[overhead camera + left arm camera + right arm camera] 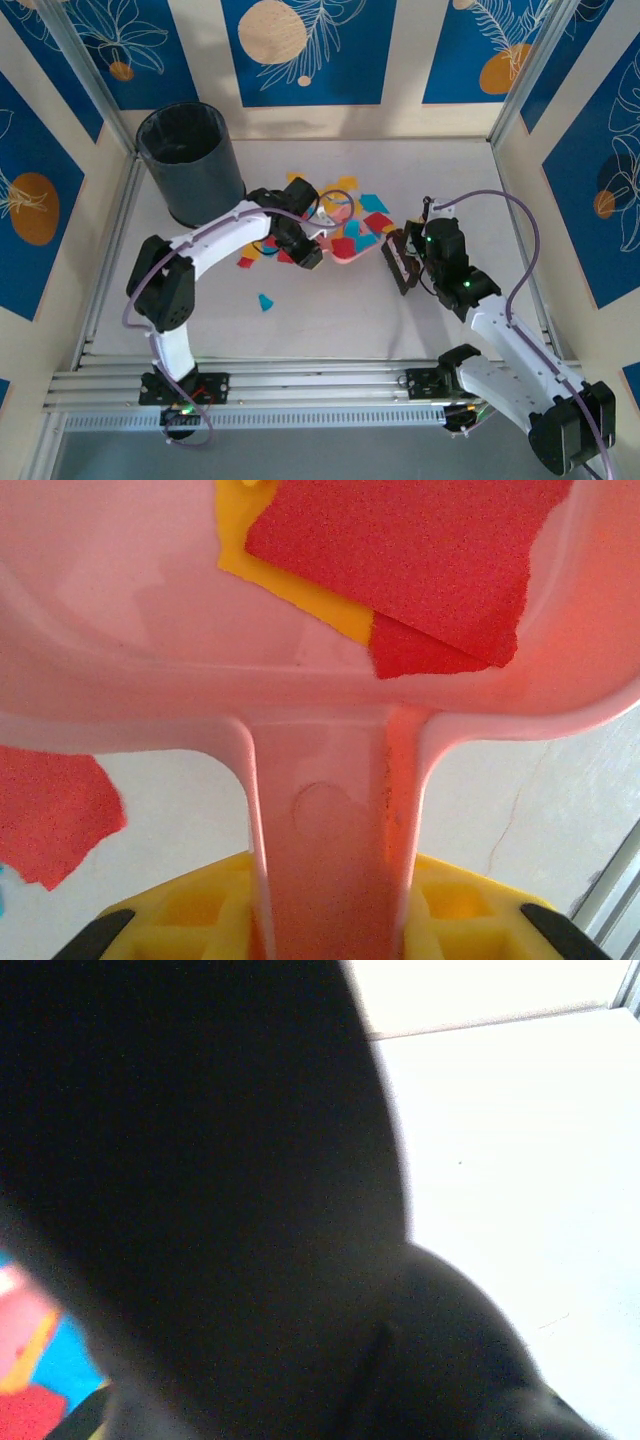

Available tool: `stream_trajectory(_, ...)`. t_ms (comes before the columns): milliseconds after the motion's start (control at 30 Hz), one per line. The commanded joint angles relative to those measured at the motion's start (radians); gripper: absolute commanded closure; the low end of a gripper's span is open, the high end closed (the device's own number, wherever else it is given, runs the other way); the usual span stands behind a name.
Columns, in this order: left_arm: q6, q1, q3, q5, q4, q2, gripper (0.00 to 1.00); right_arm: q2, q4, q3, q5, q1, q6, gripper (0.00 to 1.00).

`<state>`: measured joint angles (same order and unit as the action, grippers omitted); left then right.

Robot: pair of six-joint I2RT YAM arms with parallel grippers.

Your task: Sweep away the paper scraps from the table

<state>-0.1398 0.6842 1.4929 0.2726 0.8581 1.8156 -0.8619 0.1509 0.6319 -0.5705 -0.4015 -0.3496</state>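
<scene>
Red, orange-yellow and teal paper scraps point(372, 203) lie clustered mid-table, with a lone teal bit point(265, 302) nearer the front. My left gripper point(307, 251) point(335, 915) is shut on the handle point(330, 810) of the pink dustpan point(352, 257) point(120, 600). Red scraps point(400, 550) and a yellow one point(300, 592) rest inside the pan. Another red scrap point(50, 815) lies on the table point(330, 320) beside the handle. My right gripper point(408, 262) holds a dark brush point(398, 262) point(200, 1160) just right of the pan; the brush hides its fingers in the wrist view.
A tall dark bin point(190, 165) stands at the back left corner. Aluminium rails point(300, 385) run along the front edge, and patterned walls close in the back and sides. Bare table point(520, 1140) stretches right of the brush.
</scene>
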Motion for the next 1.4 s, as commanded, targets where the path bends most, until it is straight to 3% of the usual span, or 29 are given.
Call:
stream_trajectory(0, 0.052, -0.033, 0.019, 0.075, -0.048, -0.068, 1.0, -0.004, -0.039, 0.003, 0.024, 0.004, 0.01, 1.0)
stream_trajectory(533, 0.202, -0.226, 0.161, 0.16, -0.039, -0.15, 1.0, -0.045, -0.045, 0.016, 0.081, 0.003, -0.007, 1.0)
stream_trajectory(1000, 0.36, -0.403, 0.346, 0.232, -0.089, -0.126, 1.0, -0.071, -0.042, 0.031, 0.087, 0.005, 0.001, 1.0)
stream_trajectory(1367, 0.534, -0.512, 0.321, 0.302, -0.209, -0.147, 1.0, -0.101, -0.037, 0.045, 0.09, 0.006, 0.002, 1.0)
